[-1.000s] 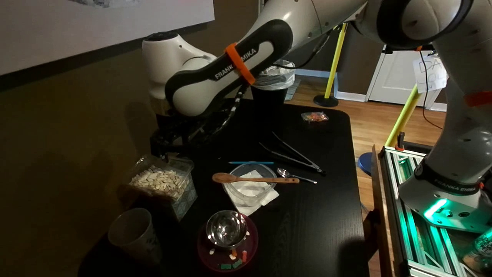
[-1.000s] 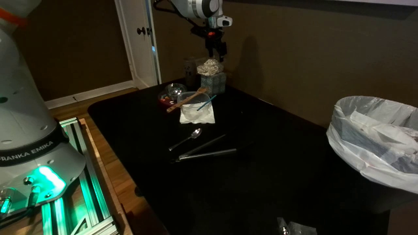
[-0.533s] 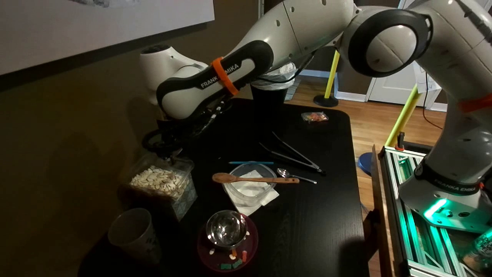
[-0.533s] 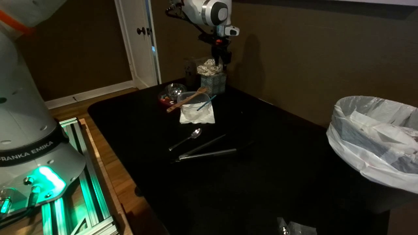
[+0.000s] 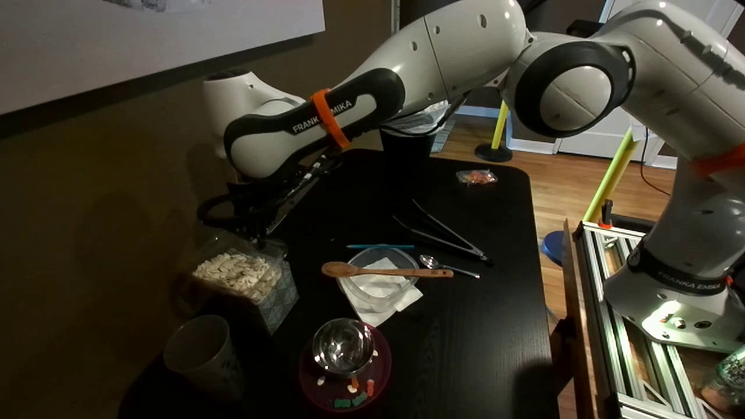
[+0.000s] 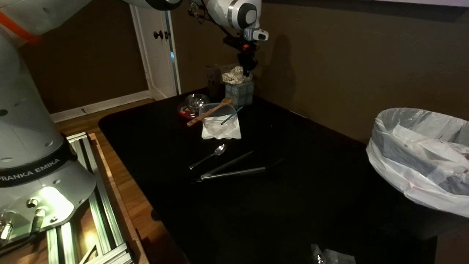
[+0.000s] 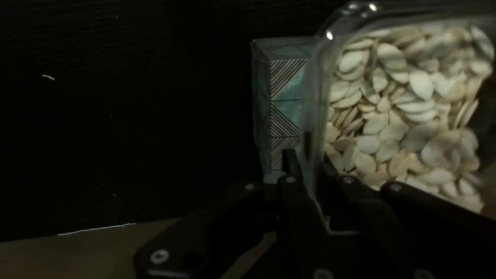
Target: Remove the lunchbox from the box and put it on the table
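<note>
Plainly, the tool point(image 7: 310, 161) is clamped on the lunchbox point(image 7: 317, 89): in the wrist view one finger stands outside its clear wall and the other inside, with the rim pinched between them. The lunchbox, holding pale flat seeds point(image 7: 387, 128), is directly above the teal patterned box point(image 6: 239, 94) and hides much of it from the wrist view; how far down into the box it reaches, or whether it merely rests on top, cannot be told. The box stands on the black tabletop point(image 5: 483, 337), and a tall pale cup point(image 5: 201, 355), dim in both exterior views, stands near it. Not far off, a red plate point(image 5: 327, 394) carries a shiny bowl point(image 5: 343, 349) and a few small coloured pieces point(image 5: 342, 402). A wooden spoon point(image 5: 401, 272) lies across the rim of a clear round container point(image 6: 220, 128), which rests on white paper point(image 6: 236, 134). Near that container lie a metal spoon point(image 6: 209, 157) and a pair of tongs point(image 6: 234, 173) with its arms spread. Well apart from the box, a small clear packet point(image 5: 477, 176) of colourful bits lies toward the end where a lined bin point(image 6: 399, 161) stands.
</note>
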